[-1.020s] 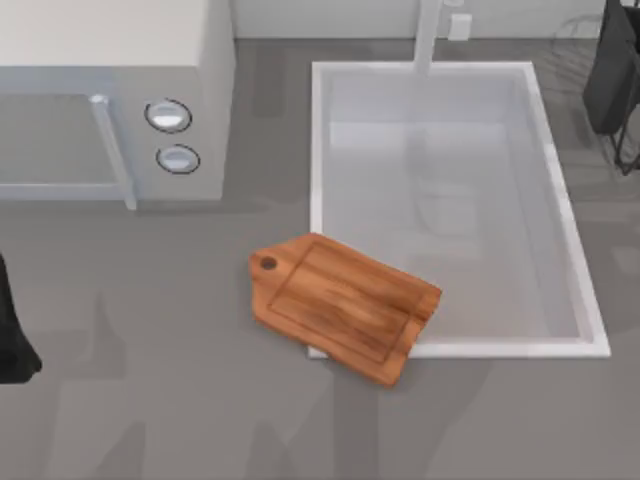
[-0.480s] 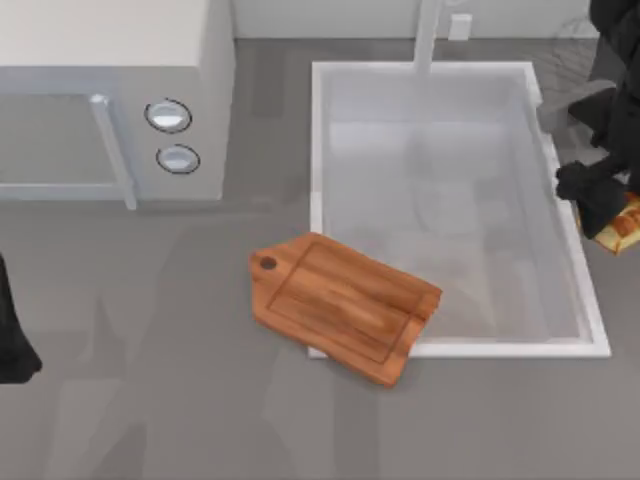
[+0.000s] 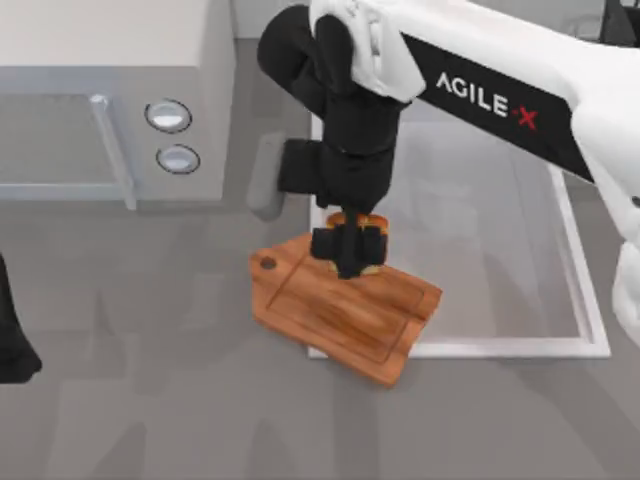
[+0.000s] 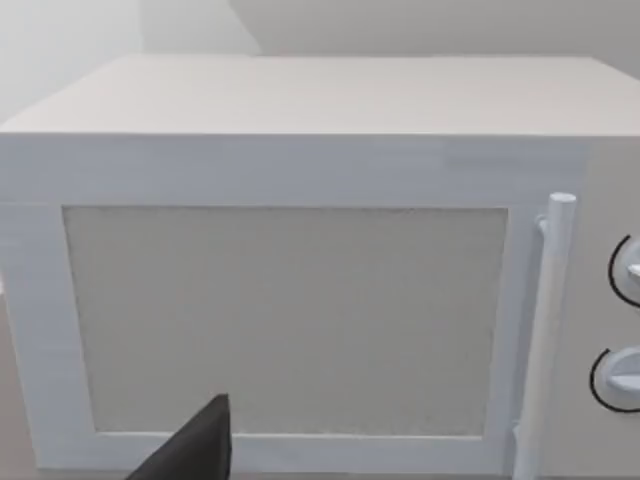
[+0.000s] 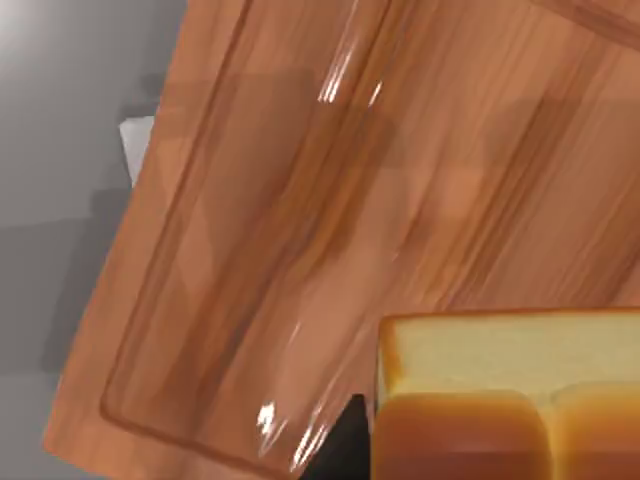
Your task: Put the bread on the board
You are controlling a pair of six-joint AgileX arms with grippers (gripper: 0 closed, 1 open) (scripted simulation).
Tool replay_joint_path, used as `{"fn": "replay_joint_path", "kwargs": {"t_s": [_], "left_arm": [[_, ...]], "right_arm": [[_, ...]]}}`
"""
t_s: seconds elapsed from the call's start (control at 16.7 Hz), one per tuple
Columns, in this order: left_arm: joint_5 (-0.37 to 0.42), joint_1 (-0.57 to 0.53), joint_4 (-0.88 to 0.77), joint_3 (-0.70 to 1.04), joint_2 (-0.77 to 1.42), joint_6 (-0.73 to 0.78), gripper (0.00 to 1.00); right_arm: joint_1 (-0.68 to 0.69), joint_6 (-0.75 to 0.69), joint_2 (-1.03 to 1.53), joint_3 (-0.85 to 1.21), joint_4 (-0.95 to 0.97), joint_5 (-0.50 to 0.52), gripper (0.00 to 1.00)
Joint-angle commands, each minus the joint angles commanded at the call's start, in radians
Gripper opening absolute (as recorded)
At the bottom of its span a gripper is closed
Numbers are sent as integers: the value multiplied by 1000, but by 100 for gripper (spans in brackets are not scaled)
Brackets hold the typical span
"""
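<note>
Bread [image 3: 358, 222] sits clamped in the right pincer [image 3: 347, 248] near the middle of the top view, held over the upper edge of the cutting board [image 3: 340, 310], because that is where the task wants it set down. The right wrist view shows the pale cut face and golden crust of the chunk [image 5: 505, 400] hanging above the grooved wood [image 5: 330, 200], with board showing past its edge, so it seems not yet released; whether it touches the surface I cannot tell. The board lies tilted at the centre of the frame, its handle hole toward the left, one corner overlapping the white sink rim [image 3: 500, 348]. Half a second ago the right arm was at the right edge of the frame with the bread by the sink's rim; a second ago it was barely in view. It has swung across the sink to the board, which has not shifted. The left arm [image 3: 12, 340] stays parked at the left edge, facing the microwave [image 4: 300, 250]; its pincer's state I cannot tell.
</note>
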Motion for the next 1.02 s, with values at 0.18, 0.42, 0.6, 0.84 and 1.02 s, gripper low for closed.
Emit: {"fn": "replay_joint_path", "kwargs": {"t_s": [0.18, 0.42, 0.6, 0.84, 1.02], "left_arm": [[0, 0, 0, 0, 0, 0, 100], [0, 0, 0, 0, 0, 0, 100], [0, 0, 0, 0, 0, 0, 100], [0, 0, 0, 0, 0, 0, 100], [0, 0, 0, 0, 0, 0, 100]], "right_arm": [[40, -29, 19, 33, -5, 2, 0], [37, -22, 14, 26, -4, 1, 0], [37, -22, 15, 5, 19, 1, 0], [38, -24, 16, -37, 64, 1, 0], [39, -24, 20, -65, 92, 0, 0]]}}
